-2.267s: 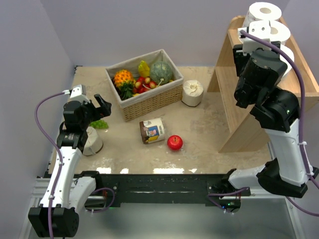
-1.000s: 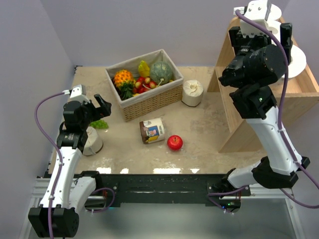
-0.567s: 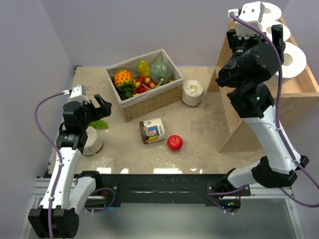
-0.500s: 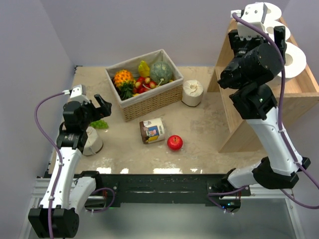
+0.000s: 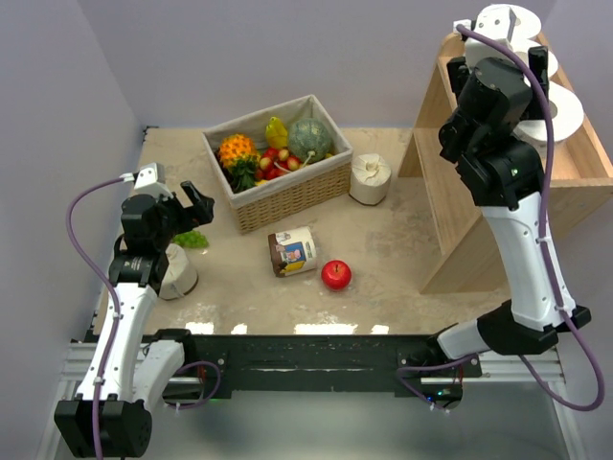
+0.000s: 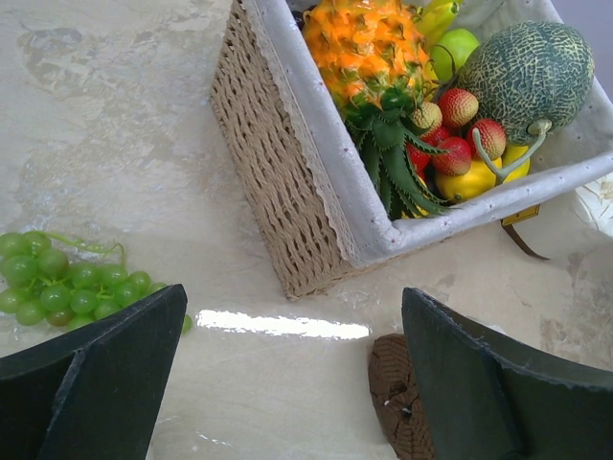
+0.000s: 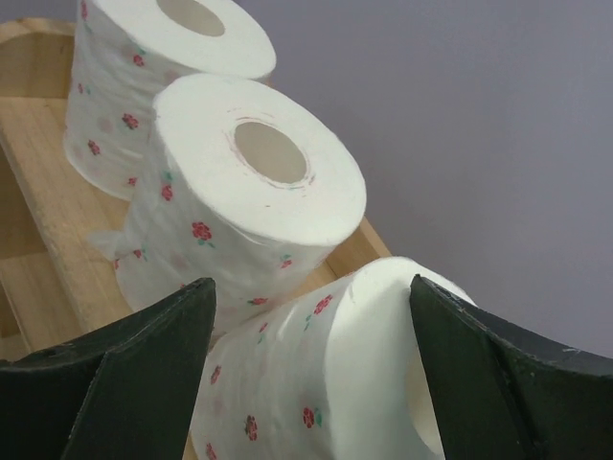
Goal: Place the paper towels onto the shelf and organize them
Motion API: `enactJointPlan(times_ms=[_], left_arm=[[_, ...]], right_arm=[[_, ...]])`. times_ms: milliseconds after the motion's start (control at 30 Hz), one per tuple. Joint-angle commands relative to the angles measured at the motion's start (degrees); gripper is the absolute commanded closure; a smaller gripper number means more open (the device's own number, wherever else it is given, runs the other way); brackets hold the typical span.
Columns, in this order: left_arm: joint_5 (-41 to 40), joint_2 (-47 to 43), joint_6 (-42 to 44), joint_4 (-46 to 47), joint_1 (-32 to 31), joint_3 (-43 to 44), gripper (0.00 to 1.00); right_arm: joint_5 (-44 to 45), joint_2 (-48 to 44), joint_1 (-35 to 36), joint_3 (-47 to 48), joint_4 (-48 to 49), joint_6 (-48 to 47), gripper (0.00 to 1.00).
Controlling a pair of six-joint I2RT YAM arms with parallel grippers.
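- Beige bench (image 5: 402,259): one roll (image 5: 370,178) beside basket (image 5: 287,196), centre of frame; second roll (image 5: 177,273) at left.
- Shelf (image 5: 450,201), upper right: three rolls (image 7: 254,182) on top, nearest lying sideways.
- Left pincer (image 6: 292,374) and right pincer (image 7: 311,287) both apart, empty.

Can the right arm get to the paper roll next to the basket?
Probably yes: the roll stands alone on open table between basket and shelf, nothing over it; the right arm just has to come down.
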Motion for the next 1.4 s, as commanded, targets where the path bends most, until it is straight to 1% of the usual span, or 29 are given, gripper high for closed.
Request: enactJointPlan(times_ms=[0, 100, 367, 433, 533, 600, 733, 800, 833, 867, 900, 933, 967, 1000, 1033, 1100, 1133, 1167, 1200, 1233, 1267, 1300, 1333, 1367], left_arm=[[-0.5, 0.2, 0.5, 1.4, -0.2, 0.2, 0.00], [-0.5, 0.3, 0.5, 1.4, -0.1, 0.2, 0.00], [-0.5, 0.2, 0.6, 1.2, -0.1, 0.3, 0.00], [-0.6, -0.1, 0.6, 1.3, -0.1, 0.3, 0.00], [-0.4, -0.1, 0.7, 1.3, -0.2, 0.3, 0.00], [-0.2, -0.2, 0.7, 1.3, -0.2, 0.2, 0.00], [0.3, -0.3, 0.8, 1.4, -0.1, 0.2, 0.00], [0.7, -0.7, 1.0, 1.6, -0.2, 0.0, 0.00], [1.1, -0.8, 1.1, 1.7, -0.1, 0.0, 0.00], [1.1, -0.8, 1.1, 1.8, -0.2, 0.0, 0.00], [1.2, -0.9, 1.1, 1.7, -0.2, 0.0, 0.00], [1.3, -0.8, 1.0, 1.8, -0.2, 0.0, 0.00], [1.5, -0.8, 1.1, 1.9, -0.1, -0.1, 0.00], [1.7, -0.8, 1.0, 2.0, -0.2, -0.2, 0.00], [1.5, -0.8, 1.0, 1.9, -0.1, -0.2, 0.00], [0.9, -0.7, 1.1, 1.6, -1.7, -0.2, 0.00], [0.2, -0.6, 1.1, 1.2, -1.9, -0.1, 0.00], [-0.2, -0.7, 1.2, 0.9, -2.7, 0.0, 0.00], [-0.9, -0.8, 1.4, 0.6, -3.5, 0.1, 0.00], [-2.7, -1.0, 1.4, 0.0, -4.5, 0.1, 0.00], [-3.8, -1.2, 1.5, -0.4, -6.7, 0.2, 0.00], [-4.6, -1.3, 1.4, -0.8, -7.5, 0.2, 0.00], [-3.2, -1.8, 1.4, -2.0, -7.7, 0.2, 0.00], [-2.0, -2.3, 1.2, -2.3, -7.7, -0.3, 0.01]], right_arm=[[-3.9, 0.0, -0.8, 0.6, -3.9, 2.7, 0.15], [-1.9, 1.1, -0.8, 1.9, -1.5, -0.3, 0.15], [1.1, 2.7, -0.8, 4.6, 9.3, -10.4, 0.05], [1.0, 3.0, -0.6, 5.6, 11.0, -11.3, 0.02], [0.0, 3.2, 0.2, 6.1, 10.9, -11.5, 0.01], [-1.4, 3.2, 1.6, 5.6, 9.9, -11.2, 0.01], [-1.1, 4.4, 8.6, 5.0, 9.5, -11.6, 0.02], [-0.1, 5.6, 11.2, 6.8, 9.2, -9.1, 0.02], [-1.2, 6.5, 13.9, 7.6, 6.1, -7.7, 0.03], [-2.3, 7.1, 15.3, 8.2, 4.3, -4.0, 0.03], [-4.6, 7.5, 16.6, 9.5, 2.3, -1.9, 0.03], [-6.2, 8.0, 19.1, 10.1, -2.5, 0.4, 0.04], [-8.0, 8.8, 20.2, 10.6, -5.0, 5.8, 0.05], [-10.4, 9.1, 21.2, 10.7, -7.3, 9.1, 0.06], [-16.4, 9.2, 22.0, 10.5, -12.0, 16.0, 0.08], [-24.8, 7.8, 22.1, 6.5, -14.7, 22.6, 0.11], [-32.4, 6.8, 22.2, 3.7, -13.9, 25.3, 0.13], [-36.2, 5.7, 22.2, 0.3, -12.6, 29.9, 0.16], [-39.9, 2.9, 22.2, -7.0, -10.9, 31.9, 0.18], [-44.1, 1.7, 22.3, -10.8, -7.3, 33.6, 0.19], [-49.9, 0.5, 22.4, -17.6, -5.5, 38.0, 0.20], [-52.7, -0.9, 22.4, -20.6, -4.1, 40.0, 0.21], [-54.7, -1.5, 22.4, -23.4, -1.8, 43.8, 0.21], [-58.2, -2.0, 22.4, -28.5, -0.6, 45.7, 0.22]])
